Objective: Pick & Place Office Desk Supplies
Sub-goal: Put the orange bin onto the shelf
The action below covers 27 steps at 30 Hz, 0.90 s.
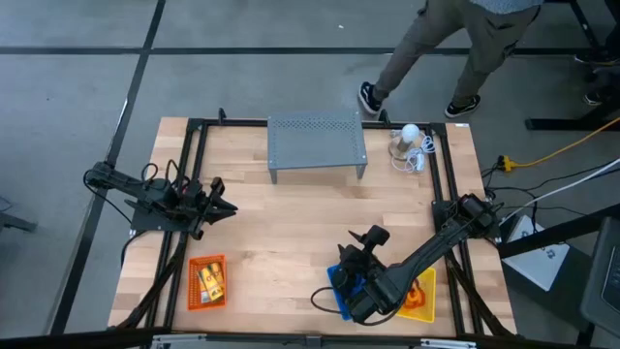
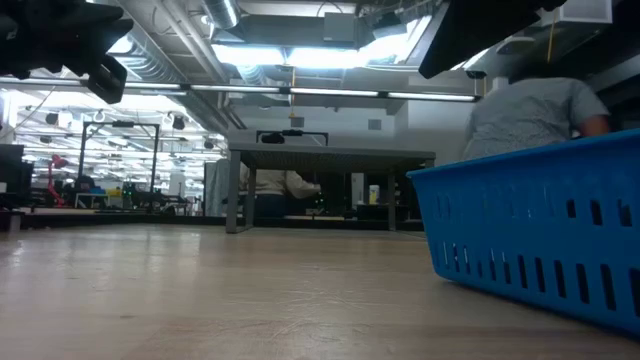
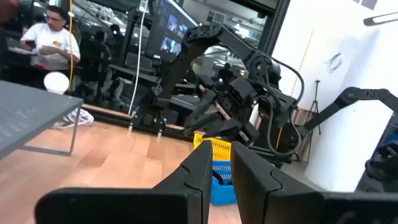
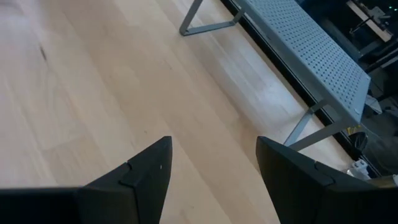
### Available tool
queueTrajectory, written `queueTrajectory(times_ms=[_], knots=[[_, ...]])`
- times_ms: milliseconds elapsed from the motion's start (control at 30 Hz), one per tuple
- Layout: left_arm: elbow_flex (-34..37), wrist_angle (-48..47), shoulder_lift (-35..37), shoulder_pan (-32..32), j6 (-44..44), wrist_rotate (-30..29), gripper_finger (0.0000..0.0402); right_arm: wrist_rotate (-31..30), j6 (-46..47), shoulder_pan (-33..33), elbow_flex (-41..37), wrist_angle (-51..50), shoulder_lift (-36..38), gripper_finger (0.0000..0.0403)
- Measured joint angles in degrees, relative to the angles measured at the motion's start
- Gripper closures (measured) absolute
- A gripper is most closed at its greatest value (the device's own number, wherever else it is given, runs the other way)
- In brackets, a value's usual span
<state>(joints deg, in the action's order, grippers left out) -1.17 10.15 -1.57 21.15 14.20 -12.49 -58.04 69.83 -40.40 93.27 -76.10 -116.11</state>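
Note:
Yellow-orange packets (image 1: 210, 280) lie in an orange basket (image 1: 194, 283) near the table's near-left corner. No black clips show. My right gripper (image 1: 359, 243) (image 4: 214, 163) hangs open over bare wood beside the blue basket (image 1: 339, 291) and points toward the far edge; nothing is between its fingers. My left gripper (image 1: 225, 202) (image 3: 222, 163) waits above the table's left side and points right, its fingers close together with only a narrow slit and nothing in it.
A yellow basket (image 1: 424, 297) sits right of the blue one (image 2: 540, 230). The grey perforated shelf (image 1: 317, 143) (image 4: 311, 50) stands at the far edge, the white bulb (image 1: 410, 134) and its cord to its right. A person (image 1: 455, 44) walks beyond the far edge. Bare wood spans the middle.

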Motion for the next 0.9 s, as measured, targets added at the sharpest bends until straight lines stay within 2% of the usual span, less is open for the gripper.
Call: queueTrajectory(times_ms=[200,300,533,633,700,767,900], knots=[[-0.02,-0.44,-2.66,0.00,2.49,-1.91,0.0347,-2.35,-0.45,0.35,0.00,0.62,0.00,0.0170],[-0.02,-0.57,-4.24,0.00,0.34,-2.60,0.0347,-2.35,-0.45,0.92,0.00,0.74,0.00,0.0170],[-0.04,-0.83,-6.93,0.02,1.32,-7.03,0.0347,-2.48,-0.27,0.98,0.00,0.93,0.00,0.0170],[-0.04,0.72,-7.25,0.02,0.71,-10.45,0.0347,-5.22,-1.81,1.34,0.00,0.94,0.00,0.0170],[-0.04,2.65,-7.27,-0.02,-1.07,-9.33,0.0347,-7.53,-4.87,1.81,0.00,1.33,0.00,0.0170],[-0.04,5.53,-7.27,0.01,-5.78,-5.14,0.0347,-8.42,-6.98,2.33,0.00,2.47,0.00,0.0170],[-0.04,9.39,-7.27,0.02,-10.35,1.97,0.0347,-6.20,-8.90,3.71,0.00,3.38,0.00,0.0170]])
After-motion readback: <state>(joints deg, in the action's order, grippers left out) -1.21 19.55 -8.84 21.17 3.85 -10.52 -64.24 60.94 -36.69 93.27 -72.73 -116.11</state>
